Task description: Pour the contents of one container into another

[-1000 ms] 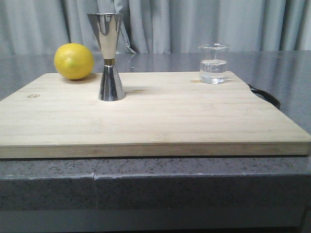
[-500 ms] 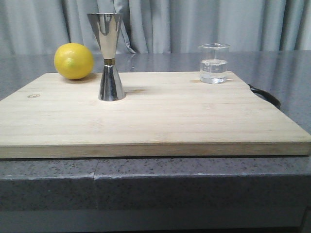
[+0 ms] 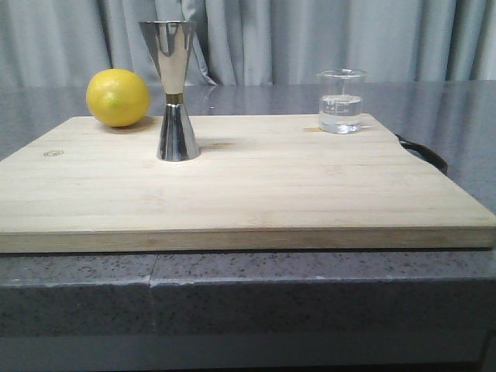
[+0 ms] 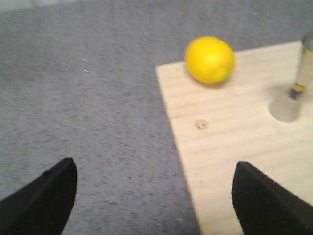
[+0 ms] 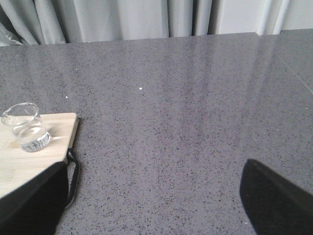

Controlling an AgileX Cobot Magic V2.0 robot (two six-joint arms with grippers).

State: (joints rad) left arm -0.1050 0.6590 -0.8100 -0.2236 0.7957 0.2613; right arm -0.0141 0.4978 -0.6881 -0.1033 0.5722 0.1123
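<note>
Beaker: the clear glass beaker [image 3: 340,101] stands upright near the board's far right corner, at about 1 o'clock on the board, with clear liquid inside.
Jigger: the steel jigger [image 3: 173,90] stands upright at about 11 o'clock, well apart from the beaker.
Lemon: a lemon [image 3: 117,98] sits just left of the jigger at the far edge.
Board: the wooden cutting board [image 3: 248,194] lies on the grey tabletop [image 3: 310,298].
Left hand [image 4: 154,196]: fingers spread wide, holding nothing, above the board's left edge.
Right hand [image 5: 156,196]: fingers spread wide, empty, over bare tabletop right of the board.
</note>
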